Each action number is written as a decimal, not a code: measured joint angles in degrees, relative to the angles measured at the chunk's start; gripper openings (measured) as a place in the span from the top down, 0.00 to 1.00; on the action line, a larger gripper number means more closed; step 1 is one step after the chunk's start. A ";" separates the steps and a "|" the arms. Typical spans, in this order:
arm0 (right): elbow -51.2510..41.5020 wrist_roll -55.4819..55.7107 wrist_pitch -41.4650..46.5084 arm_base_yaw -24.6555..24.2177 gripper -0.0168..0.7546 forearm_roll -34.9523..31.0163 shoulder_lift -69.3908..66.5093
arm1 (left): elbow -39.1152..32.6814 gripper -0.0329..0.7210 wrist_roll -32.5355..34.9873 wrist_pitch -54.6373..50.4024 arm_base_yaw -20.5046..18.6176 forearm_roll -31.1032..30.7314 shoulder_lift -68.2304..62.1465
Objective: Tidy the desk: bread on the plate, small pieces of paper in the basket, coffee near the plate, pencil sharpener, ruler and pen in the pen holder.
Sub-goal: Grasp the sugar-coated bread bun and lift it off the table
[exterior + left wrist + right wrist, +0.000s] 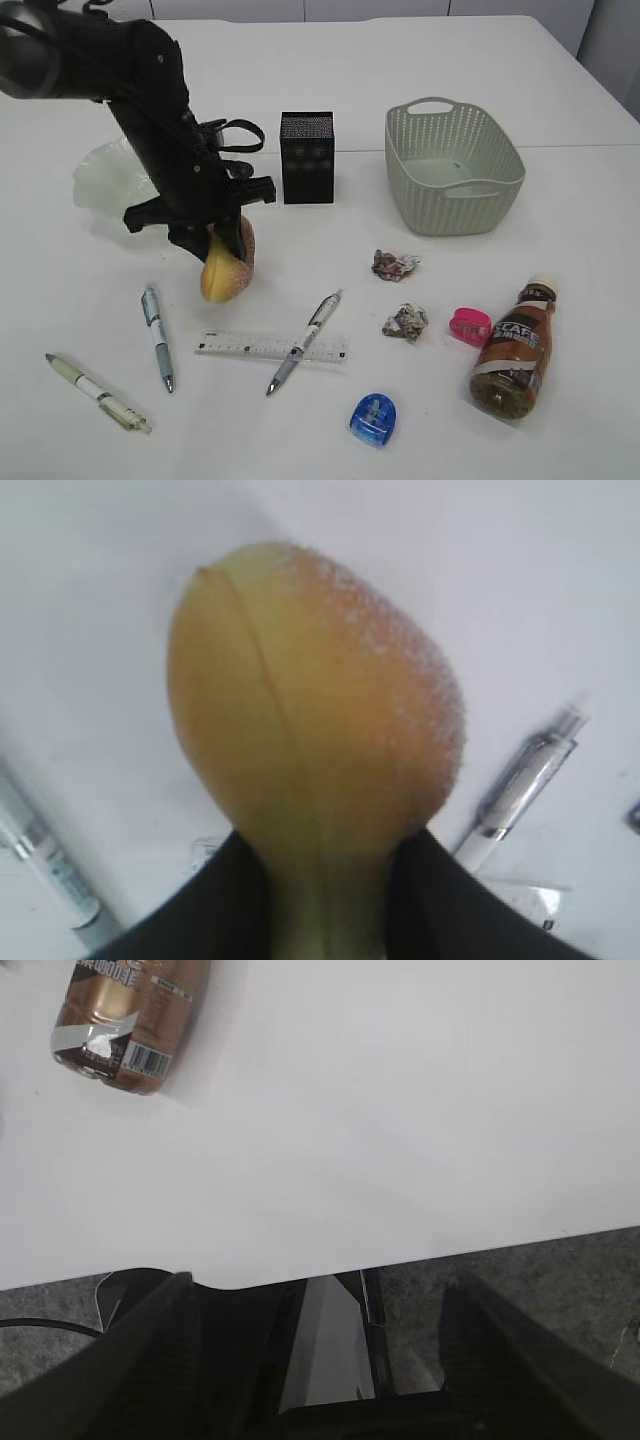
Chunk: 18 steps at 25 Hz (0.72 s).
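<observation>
My left gripper clamps the bread just above the worktop; I should carry it level to the plate; right gripper open, empty.

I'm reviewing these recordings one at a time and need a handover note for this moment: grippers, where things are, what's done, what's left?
Left gripper: shut on the bread, lifted over the desk, plate behind it.
Right gripper: open, empty, at the desk's near edge.
Done: nothing placed yet; basket holds no paper.
Left: bread onto plate; two paper scraps into basket; coffee, lying on its side, beside plate; ruler, three pens, blue sharpener and pink sharpener into pen holder.
</observation>
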<state>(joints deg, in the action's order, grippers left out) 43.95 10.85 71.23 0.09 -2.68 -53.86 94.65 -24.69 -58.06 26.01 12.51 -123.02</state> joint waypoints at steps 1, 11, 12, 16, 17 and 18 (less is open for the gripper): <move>0.00 0.00 0.00 0.00 0.23 0.00 0.00 | 1.23 0.70 0.38 -1.81 0.00 -1.10 0.00; 0.00 0.00 0.00 0.00 0.23 0.00 0.00 | 10.94 0.70 4.64 -11.68 0.00 -9.84 -0.30; 0.00 0.00 0.00 0.00 0.23 0.00 0.00 | 11.37 0.70 5.04 -11.68 0.00 -9.86 -0.30; 0.00 -0.02 -0.12 0.00 0.23 0.00 0.00 | 12.06 0.70 5.64 -11.79 0.00 -9.86 -0.30; 0.00 -0.02 -0.12 0.00 0.23 0.00 0.00 | 12.06 0.70 6.08 -11.79 0.00 -9.86 -0.30; 0.00 -0.02 -0.12 0.00 0.23 0.00 0.00 | 12.06 0.70 6.47 -11.79 0.00 -9.95 -0.30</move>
<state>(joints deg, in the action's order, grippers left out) 43.95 10.83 71.10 0.09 -2.68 -53.86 106.72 -18.22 -69.85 26.01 2.56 -123.32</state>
